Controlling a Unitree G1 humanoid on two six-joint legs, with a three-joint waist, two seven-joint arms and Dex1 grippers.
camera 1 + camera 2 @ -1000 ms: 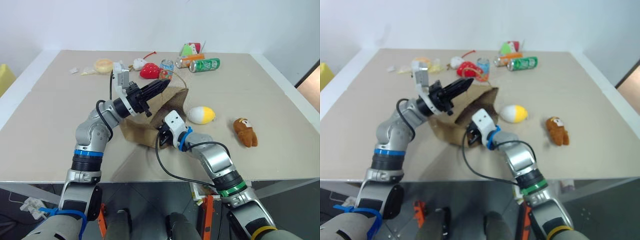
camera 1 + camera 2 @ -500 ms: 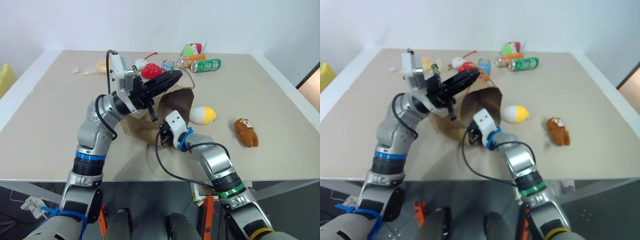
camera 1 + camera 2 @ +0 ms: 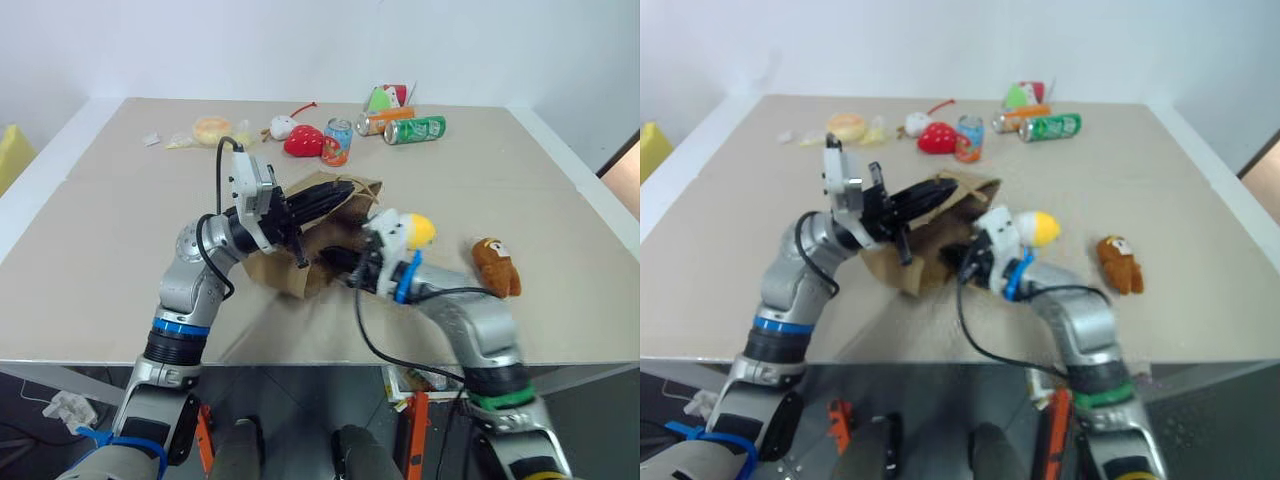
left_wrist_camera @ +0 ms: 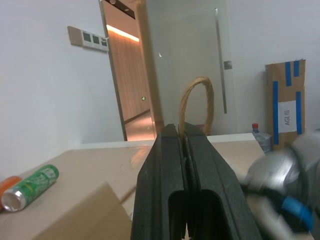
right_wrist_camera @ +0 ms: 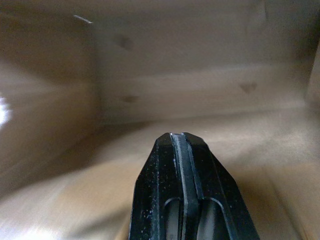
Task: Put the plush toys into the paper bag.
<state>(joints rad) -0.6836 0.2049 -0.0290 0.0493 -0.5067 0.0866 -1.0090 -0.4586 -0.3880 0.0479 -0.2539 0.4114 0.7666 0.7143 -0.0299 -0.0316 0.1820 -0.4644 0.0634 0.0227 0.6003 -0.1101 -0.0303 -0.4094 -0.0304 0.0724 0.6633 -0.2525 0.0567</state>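
The brown paper bag (image 3: 283, 272) lies on its side mid-table, mouth toward my right arm. My left gripper (image 3: 343, 193) is shut on the bag's cord handle (image 4: 196, 98), which loops up past its fingertips (image 4: 181, 129). My right gripper (image 3: 336, 263) reaches into the bag's mouth, shut with nothing in it; the right wrist view shows its fingers (image 5: 183, 139) against the bag's inner walls. The white-and-yellow egg plush (image 3: 418, 230) lies just behind my right wrist. The brown bear plush (image 3: 495, 266) lies further right on the table.
At the table's far side sit a red strawberry plush (image 3: 303, 142), a small white toy (image 3: 280, 127), a blue-and-red can (image 3: 337, 141), a green can (image 3: 415, 128), an orange can (image 3: 385, 119) and a yellow round item (image 3: 210, 130). The table's front edge runs close in front of the bag.
My left gripper shifted slightly, at about the same height. My right hand rose and shifted right, and its wrist now partly covers the egg plush.
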